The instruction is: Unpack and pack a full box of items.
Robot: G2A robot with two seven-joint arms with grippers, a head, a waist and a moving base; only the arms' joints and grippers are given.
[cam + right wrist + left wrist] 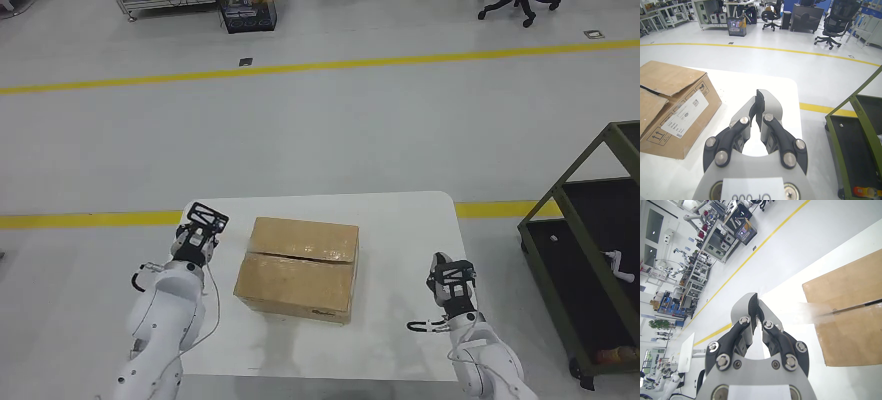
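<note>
Your left pincer [757, 306] is closed tip to tip on a thin strip of clear tape, near one short end of the cardboard box [298, 268]. Your right pincer [759, 103] is likewise pressed together but empty, farther off on the box's other side. The box sits mid-worktop, its flaps down but slightly lifted along the seam. The white worktop [400, 320] stands on a pale glossy floor crossed by yellow lines [300, 68]. A green cart [575, 270] stands on your right, with office chairs [836, 22] beyond.
</note>
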